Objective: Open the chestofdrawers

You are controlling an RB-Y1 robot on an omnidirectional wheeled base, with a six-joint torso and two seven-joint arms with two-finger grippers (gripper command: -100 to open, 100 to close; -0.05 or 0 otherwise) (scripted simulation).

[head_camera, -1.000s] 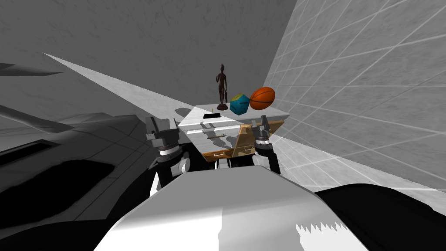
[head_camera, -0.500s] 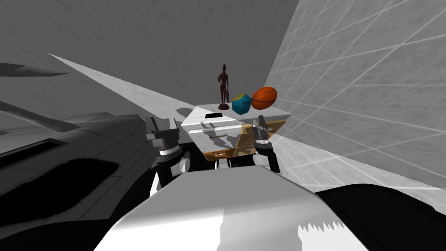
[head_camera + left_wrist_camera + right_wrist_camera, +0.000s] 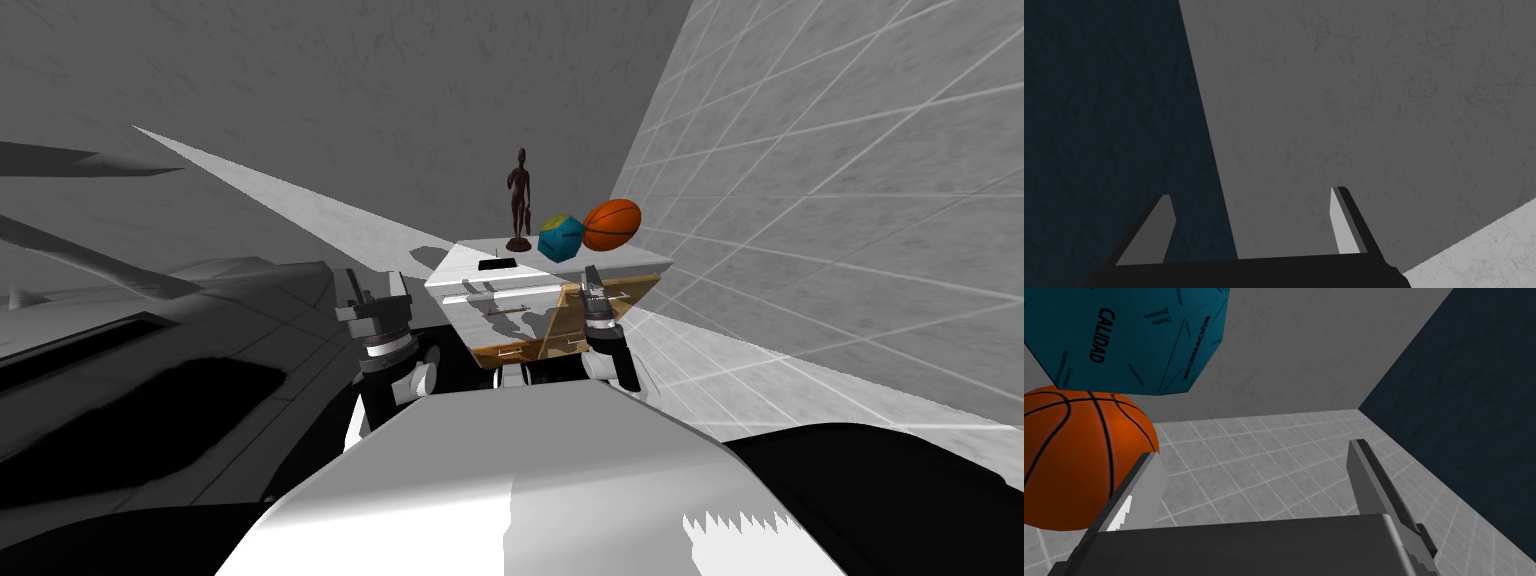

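The chest of drawers (image 3: 545, 265), grey-white on top with brown wood low on its front, stands straight ahead of both claws, its front close to your right claw (image 3: 592, 283). That claw's two blades are apart and hold nothing. It points up past the chest's top, so the slim drawer handle (image 3: 505, 312) lies below its line.

The danger is there. The orange basketball (image 3: 1079, 458) sits just beside one blade, and the teal many-sided ball (image 3: 1134, 338) is just past it. A sideways swing would likely nudge them, and both look ready to roll. Tip the claw down first, because closing it now would, I judge, catch only air. A sharp tug on a drawer might also topple the tall dark brown figurine (image 3: 518, 205), further from the claw.

Your left claw (image 3: 372, 287), blades likewise apart, hangs off to the chest's side.
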